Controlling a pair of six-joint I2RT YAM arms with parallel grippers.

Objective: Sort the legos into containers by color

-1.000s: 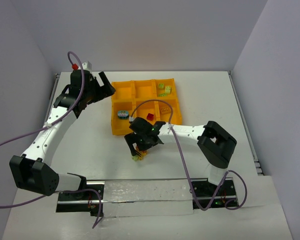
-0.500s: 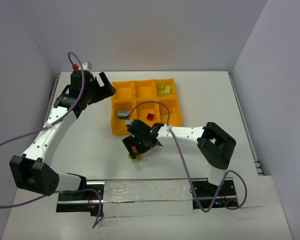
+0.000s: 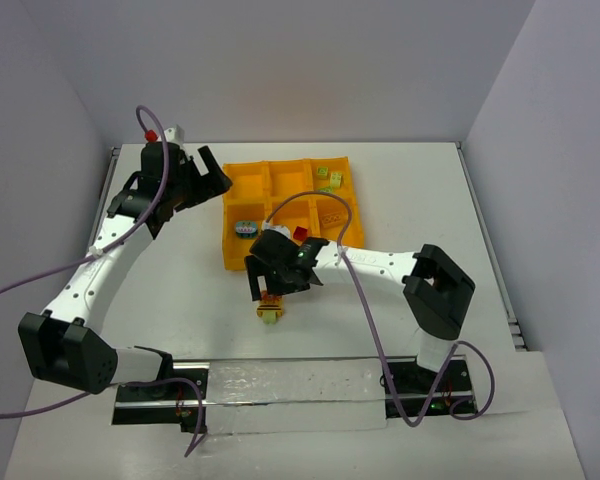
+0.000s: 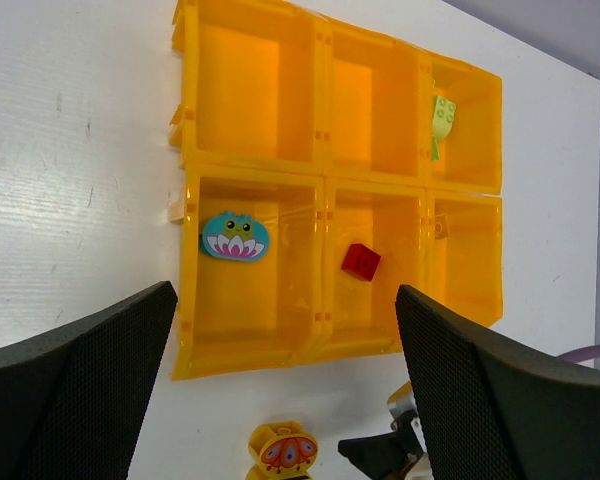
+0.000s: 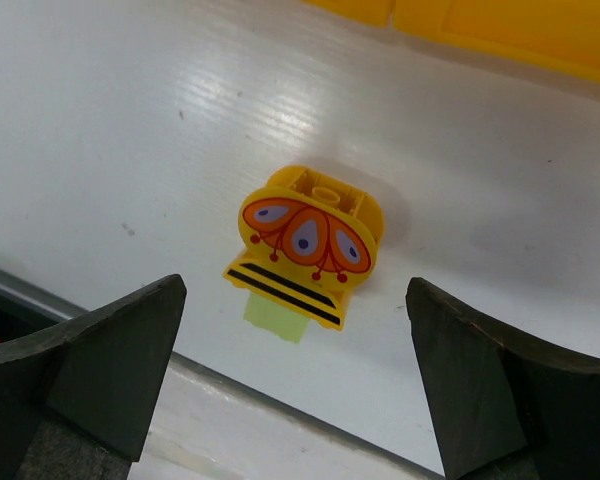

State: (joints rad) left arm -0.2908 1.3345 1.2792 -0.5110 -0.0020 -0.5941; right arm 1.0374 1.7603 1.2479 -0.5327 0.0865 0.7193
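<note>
The orange-yellow tray (image 3: 273, 180) has six wells. A teal piece (image 4: 235, 236) lies in the near left well, a red brick (image 4: 361, 261) in the near middle well, and lime bricks (image 3: 328, 178) in the far right well. A yellow butterfly-printed piece (image 5: 308, 240) lies on the table in front of the tray, with a lime piece (image 5: 277, 318) under it; the yellow piece also shows in the top view (image 3: 270, 308). My right gripper (image 5: 296, 290) is open and empty just above it. My left gripper (image 4: 285, 292) is open and empty, held high at the tray's left side.
The right arm (image 3: 380, 265) stretches across the table in front of the tray. A metal rail (image 3: 290, 385) runs along the near edge. Walls close in the table at the back and the sides.
</note>
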